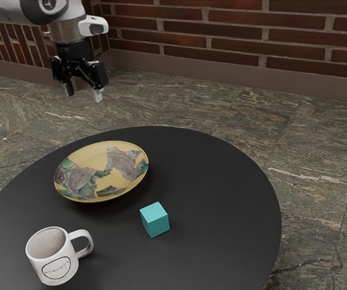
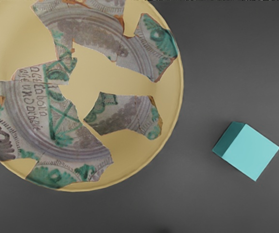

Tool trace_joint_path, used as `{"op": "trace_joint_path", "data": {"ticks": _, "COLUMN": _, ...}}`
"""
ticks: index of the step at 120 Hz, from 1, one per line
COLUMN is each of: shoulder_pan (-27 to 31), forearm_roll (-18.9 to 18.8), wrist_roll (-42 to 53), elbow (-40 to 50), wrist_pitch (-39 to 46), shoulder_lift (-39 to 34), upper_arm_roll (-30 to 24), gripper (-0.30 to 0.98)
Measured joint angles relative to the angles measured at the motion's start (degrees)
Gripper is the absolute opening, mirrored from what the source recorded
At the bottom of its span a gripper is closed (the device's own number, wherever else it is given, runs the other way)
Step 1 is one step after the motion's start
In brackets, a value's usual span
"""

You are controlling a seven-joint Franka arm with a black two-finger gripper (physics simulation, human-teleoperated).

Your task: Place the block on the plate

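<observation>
The pincer (image 1: 83,95) is open, its two pale-tipped fingers (image 1: 98,95) spread apart with air between them. It hangs well above the level of the round black counter (image 1: 222,181), pointing down at the end of the white and black arm (image 1: 10,11), which comes in from the exterior view's upper left.

The turquoise block (image 1: 155,220) rests directly on the counter, near the plate (image 1: 103,175) but off it, with a strip of dark surface between the block and the rim. In the exterior view it sits nearer the camera than the plate and to the exterior view's right of it. The block lies flat on one face; the wrist view shows its pale top and a darker side turned toward the plate.

The plate is round and shallow, its yellow ground set with irregular patches of grey-purple and green decoration. The wrist view looks down on it and shows dark lettering on one patch.

A white mug (image 1: 55,264) with a printed round emblem stands upright on the counter, at the exterior view's lower left, its handle (image 1: 86,243) turned toward the block's side. Around the counter spreads a mottled stone floor (image 1: 306,157), and behind rises a red brick wall (image 1: 234,30) with a brown baseboard (image 1: 222,71).
</observation>
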State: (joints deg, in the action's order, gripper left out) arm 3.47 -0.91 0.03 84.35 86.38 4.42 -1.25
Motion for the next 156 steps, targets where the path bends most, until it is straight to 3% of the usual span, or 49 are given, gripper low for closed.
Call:
{"op": "trace_joint_path", "data": {"ticks": 21, "shoulder_pan": 0.43, "forearm_roll": -0.97, "wrist_roll": -1.25, "elbow": -0.16, "wrist_pitch": 0.2, "shoulder_lift": 0.24, "upper_arm_roll": -0.48, "gripper": 0.69}}
{"op": "trace_joint_path", "data": {"ticks": 37, "shoulder_pan": 1.06, "forearm_roll": -3.07, "wrist_roll": -1.89, "elbow": -2.28, "wrist_pitch": -0.46, "shoulder_lift": 2.84, "upper_arm_roll": -3.96, "gripper": 0.69}}
{"op": "trace_joint_path", "data": {"ticks": 77, "shoulder_pan": -2.92, "forearm_roll": -5.36, "wrist_roll": 4.07, "elbow": -12.87, "wrist_pitch": 1.4, "shoulder_lift": 19.01, "upper_arm_roll": -7.94, "gripper": 0.69}}
{"op": "trace_joint_path", "data": {"ticks": 120, "shoulder_pan": -18.13, "forearm_roll": -4.35, "wrist_roll": 11.44, "elbow": -24.01, "wrist_pitch": 4.32, "shoulder_lift": 35.1, "upper_arm_roll": -1.83, "gripper": 0.69}}
{"op": "trace_joint_path", "data": {"ticks": 143, "shoulder_pan": -18.19, "forearm_roll": -2.05, "wrist_roll": 14.36, "elbow": -23.74, "wrist_pitch": 8.17, "shoulder_lift": 38.06, "upper_arm_roll": -0.97, "gripper": 0.69}}
{"op": "trace_joint_path", "data": {"ticks": 156, "shoulder_pan": -16.94, "forearm_roll": -1.71, "wrist_roll": 15.72, "elbow": -28.58, "wrist_pitch": 9.44, "shoulder_lift": 41.72, "upper_arm_roll": -0.88, "gripper": 0.69}}
